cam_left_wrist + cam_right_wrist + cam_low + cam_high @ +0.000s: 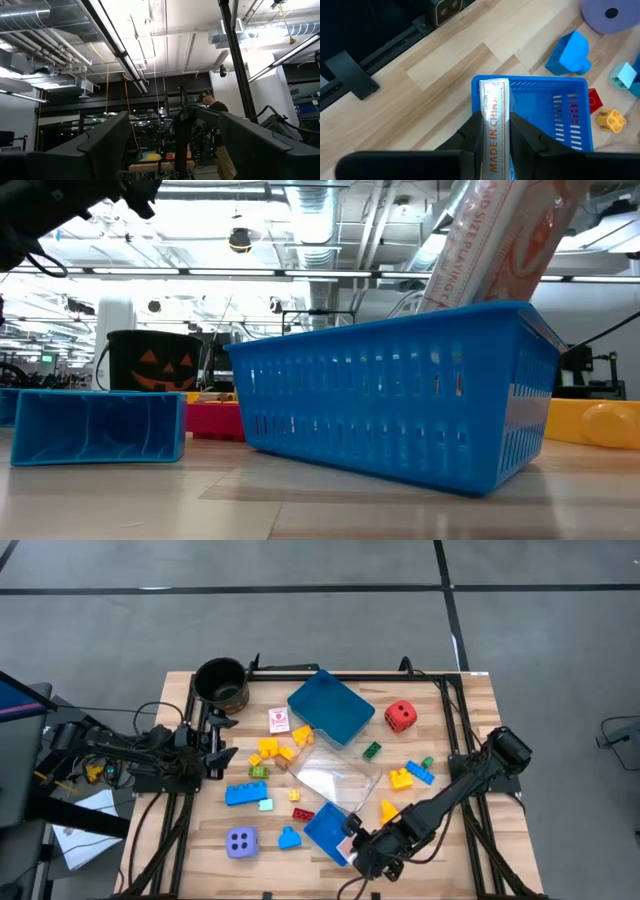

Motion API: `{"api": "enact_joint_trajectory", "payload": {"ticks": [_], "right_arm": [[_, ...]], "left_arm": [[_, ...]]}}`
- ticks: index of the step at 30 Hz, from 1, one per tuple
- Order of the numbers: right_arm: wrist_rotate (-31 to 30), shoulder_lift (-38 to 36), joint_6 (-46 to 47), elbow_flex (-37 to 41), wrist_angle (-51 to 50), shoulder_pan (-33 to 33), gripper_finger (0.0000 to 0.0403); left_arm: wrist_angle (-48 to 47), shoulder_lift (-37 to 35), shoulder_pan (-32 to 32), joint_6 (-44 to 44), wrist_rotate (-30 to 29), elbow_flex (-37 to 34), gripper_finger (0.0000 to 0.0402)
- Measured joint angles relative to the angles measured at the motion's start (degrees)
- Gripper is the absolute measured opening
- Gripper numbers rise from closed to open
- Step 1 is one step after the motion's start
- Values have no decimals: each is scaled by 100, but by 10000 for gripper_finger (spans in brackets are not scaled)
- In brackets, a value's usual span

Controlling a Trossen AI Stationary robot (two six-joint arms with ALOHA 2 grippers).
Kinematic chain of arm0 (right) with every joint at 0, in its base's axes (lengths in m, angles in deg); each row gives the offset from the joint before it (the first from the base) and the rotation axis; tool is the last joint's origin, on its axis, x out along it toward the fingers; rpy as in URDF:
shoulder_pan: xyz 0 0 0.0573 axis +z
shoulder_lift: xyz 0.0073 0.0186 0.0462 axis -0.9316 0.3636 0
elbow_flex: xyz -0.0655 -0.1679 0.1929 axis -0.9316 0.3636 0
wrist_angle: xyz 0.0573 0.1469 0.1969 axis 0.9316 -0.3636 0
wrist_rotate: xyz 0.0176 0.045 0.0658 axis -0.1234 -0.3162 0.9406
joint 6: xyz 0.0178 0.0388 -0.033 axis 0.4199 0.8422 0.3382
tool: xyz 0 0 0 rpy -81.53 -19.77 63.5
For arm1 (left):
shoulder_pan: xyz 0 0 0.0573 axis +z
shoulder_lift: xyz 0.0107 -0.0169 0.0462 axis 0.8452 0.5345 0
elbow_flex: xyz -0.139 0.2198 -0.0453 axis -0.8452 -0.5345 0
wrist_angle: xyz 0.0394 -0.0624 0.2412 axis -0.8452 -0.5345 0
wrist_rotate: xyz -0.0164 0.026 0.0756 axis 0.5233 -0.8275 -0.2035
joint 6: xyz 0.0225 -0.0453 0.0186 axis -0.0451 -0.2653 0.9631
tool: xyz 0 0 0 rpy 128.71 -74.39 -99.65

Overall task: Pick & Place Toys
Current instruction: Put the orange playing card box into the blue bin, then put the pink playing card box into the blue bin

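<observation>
Dice: two, red die (400, 716) far side of counter (500, 840), lavender die (241, 841) near edge.
Trays: two blue trays (331, 707).
Right claw (496, 131): low over near tray, clamped on a clear printed packet (494, 120).
Left claw (222, 740): beside the pot (221, 683), fingers parted, empty.

- White red-printed card pack (492, 100): clamped between the fingers of the right gripper (492, 127), with "MADE IN CHINA" lettering facing the wrist camera.
- Blue brick (568, 52), lavender die (610, 15): on the table near that gripper, not touching each other.
- Red die (400, 716): well apart from it, dotted face up.
- Yellow bricks (268, 748), single card (279, 720): clustered near the left gripper (222, 745).
</observation>
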Motion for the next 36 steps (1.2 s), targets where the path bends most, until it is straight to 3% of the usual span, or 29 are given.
{"api": "enact_joint_trajectory", "payload": {"ticks": [8,15,24,30,36], "right_arm": [[-19,0,121,0,-2,-45,96],[-45,-2,92,0,0,-42,96],[-793,-2,-228,0,0,89,97],[-925,-7,-179,2,-2,157,97],[-931,-67,627,4,-242,239,97]], "left_arm": [[2,0,1,0,0,0,301],[2,0,1,-1,0,0,301],[2,-2,0,-1,0,-2,301],[4,-1,0,0,-2,-2,301],[3,-2,0,0,-2,-2,301]]}}
